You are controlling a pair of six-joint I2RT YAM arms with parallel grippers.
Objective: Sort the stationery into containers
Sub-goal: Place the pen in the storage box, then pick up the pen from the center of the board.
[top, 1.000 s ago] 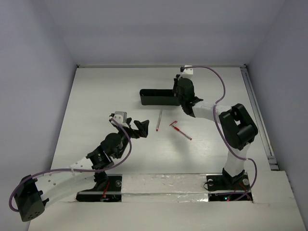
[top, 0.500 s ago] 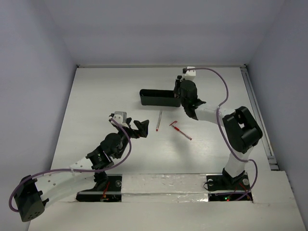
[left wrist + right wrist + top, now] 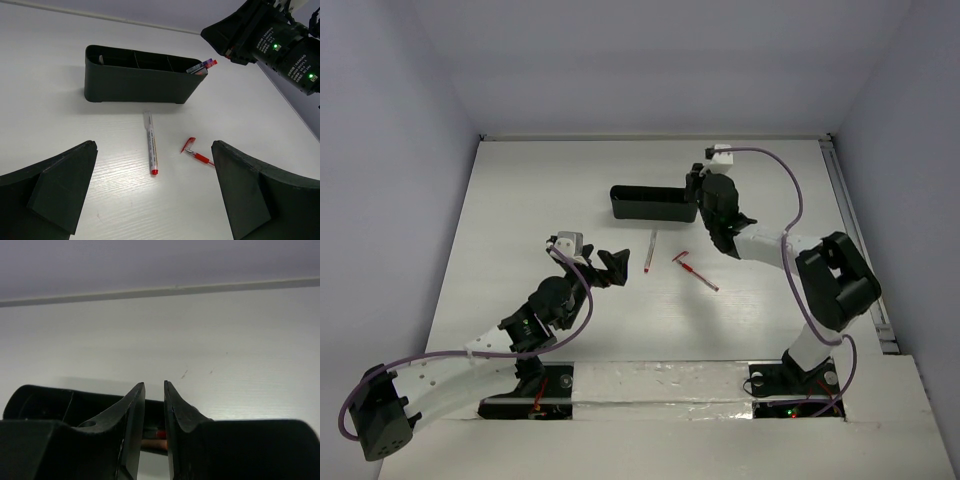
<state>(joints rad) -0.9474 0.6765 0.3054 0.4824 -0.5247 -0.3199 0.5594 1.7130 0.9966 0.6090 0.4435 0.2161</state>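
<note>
The long black tray (image 3: 650,203) stands at the back of the table, with pens (image 3: 202,66) poking out of its right end. Two more pens lie in front of it: a clear one with a red tip (image 3: 650,251) (image 3: 151,149) and a red one (image 3: 697,271) (image 3: 197,156). My left gripper (image 3: 617,268) (image 3: 154,145) is wide open and empty, well above the table just left of the clear pen. My right gripper (image 3: 699,190) (image 3: 154,386) hovers over the tray's right end (image 3: 45,400). Its jaws stand a narrow gap apart with nothing between them; a red-tipped pen (image 3: 156,434) lies in the tray below.
The right arm (image 3: 270,45) reaches over the table behind the red pen. A purple cable (image 3: 775,170) loops above it. A raised rail (image 3: 855,240) runs along the table's right edge, and the white walls close in the back and sides.
My right gripper has opened slightly and drifted a little right over the tray's end. The left arm and the two pens on the table have not moved.
</note>
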